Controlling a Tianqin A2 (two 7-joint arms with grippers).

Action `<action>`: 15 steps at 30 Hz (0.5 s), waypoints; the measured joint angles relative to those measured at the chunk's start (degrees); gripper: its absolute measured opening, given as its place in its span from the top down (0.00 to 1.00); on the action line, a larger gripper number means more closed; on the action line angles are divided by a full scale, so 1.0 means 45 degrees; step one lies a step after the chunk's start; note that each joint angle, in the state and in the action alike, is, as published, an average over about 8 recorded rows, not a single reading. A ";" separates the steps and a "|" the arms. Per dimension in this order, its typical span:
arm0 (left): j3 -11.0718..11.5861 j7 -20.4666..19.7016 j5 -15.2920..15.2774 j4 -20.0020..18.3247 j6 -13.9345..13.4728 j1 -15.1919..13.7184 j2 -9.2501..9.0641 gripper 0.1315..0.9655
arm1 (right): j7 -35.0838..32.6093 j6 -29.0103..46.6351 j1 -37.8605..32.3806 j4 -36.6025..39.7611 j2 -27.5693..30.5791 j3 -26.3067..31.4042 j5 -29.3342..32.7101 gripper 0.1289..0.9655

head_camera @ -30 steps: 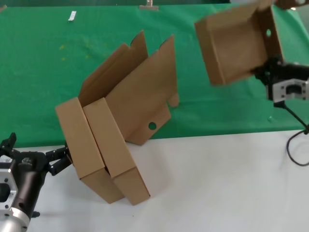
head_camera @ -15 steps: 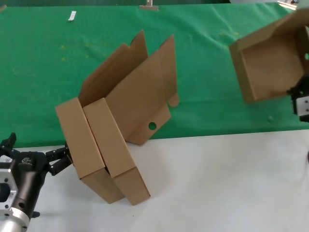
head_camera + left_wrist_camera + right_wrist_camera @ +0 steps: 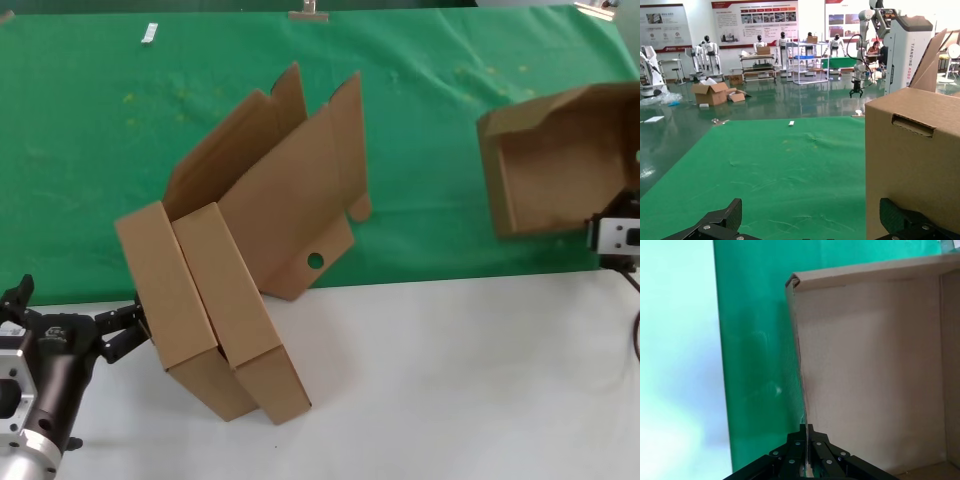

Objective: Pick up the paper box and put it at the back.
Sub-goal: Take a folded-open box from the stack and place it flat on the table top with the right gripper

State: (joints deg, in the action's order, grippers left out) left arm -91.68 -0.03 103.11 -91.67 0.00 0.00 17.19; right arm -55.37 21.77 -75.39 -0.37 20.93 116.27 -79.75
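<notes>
Right gripper (image 3: pixel 805 460) pinched shut on one thin wall of the paper box (image 3: pixel 555 160), holding it tilted at the far right over the green cloth (image 3: pixel 200 130), its open side turned toward the head camera. Hangs directly above the gripper; probably only lowering and release onto the back right. Left gripper (image 3: pixel 810 225) spread open, holding nothing, parked low at the near left just beside the two other cardboard boxes (image 3: pixel 215 310) leaning together. Readable on a white machine (image 3: pixel 907 55) in the hall: "TIANQING".
</notes>
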 joint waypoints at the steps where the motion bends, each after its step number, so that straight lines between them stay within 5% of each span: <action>1: 0.0000 0.0000 0.0000 0.0000 0.0000 0.0000 0.0000 0.00 | 0.0111 -0.0025 -0.0012 -0.0001 -0.0041 0.0028 0.0043 0.97; 15: 0.0000 0.0000 0.0000 0.0000 0.0000 0.0000 0.0000 0.00 | 0.1582 -0.0680 -0.0318 0.0000 -0.0246 0.0499 0.0697 0.94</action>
State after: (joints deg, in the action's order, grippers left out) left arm -91.68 -0.02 103.11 -91.67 0.00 0.00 17.19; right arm -48.26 18.71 -76.82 -0.37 19.83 118.51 -76.62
